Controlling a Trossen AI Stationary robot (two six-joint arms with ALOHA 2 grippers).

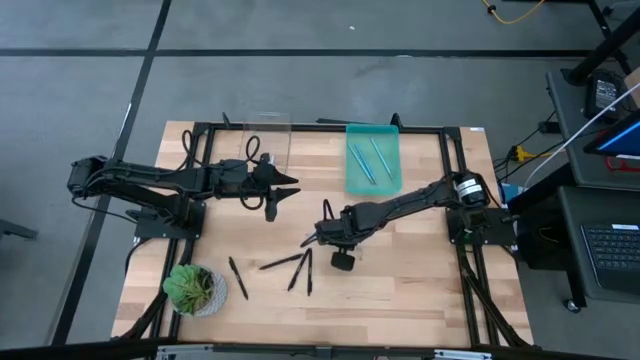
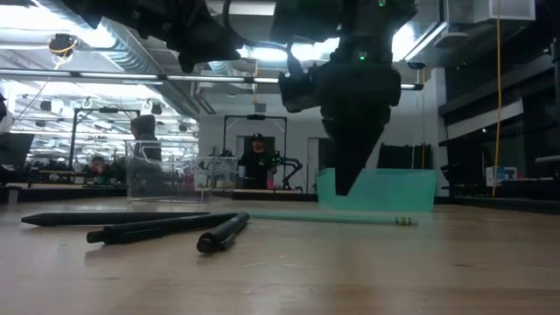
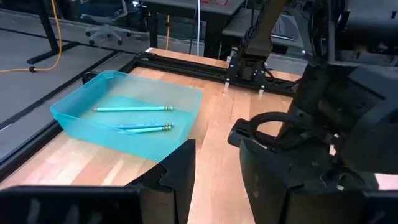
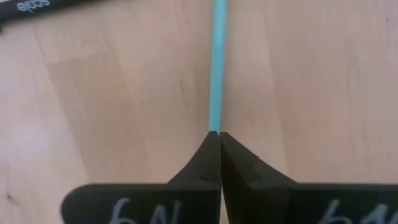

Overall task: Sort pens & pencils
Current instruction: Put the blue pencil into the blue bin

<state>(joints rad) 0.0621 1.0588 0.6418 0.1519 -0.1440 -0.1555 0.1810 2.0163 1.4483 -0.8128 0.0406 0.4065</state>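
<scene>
- Right gripper [image 4: 220,138]: low at mid-desk, fingers pinched together above the near end of a light blue stick [image 4: 216,68]; not holding it in the right wrist view.
- Light blue stick: flat on the desk [image 1: 400,300], long axis running straight out ahead of the closed fingers; in the low view, stretched level across the boards, banded end toward the picture's right.
- Teal bin [image 1: 373,157]: at the far desk edge, beyond the right gripper; two light blue sticks [image 3: 132,108] inside, a third one possible but uncertain.
- Black sticks [image 1: 284,263]: four loose on the near half of the desk, three bunched just beside the right gripper, one [image 1: 238,277] apart, near the potted plant [image 1: 193,289].
- Clear box [image 1: 266,140]: far edge, left of the teal bin; contents not made out.
- Left gripper [image 1: 272,200]: raised by the clear box, fingers parted, holding nothing.
- Nearer arm for the blue stick: right; judged next demand to open, lower and grasp it.
- Hidden: near end of the stick behind the fingers; far end cut off in the wrist view; pen or pencil not told by colour.
</scene>
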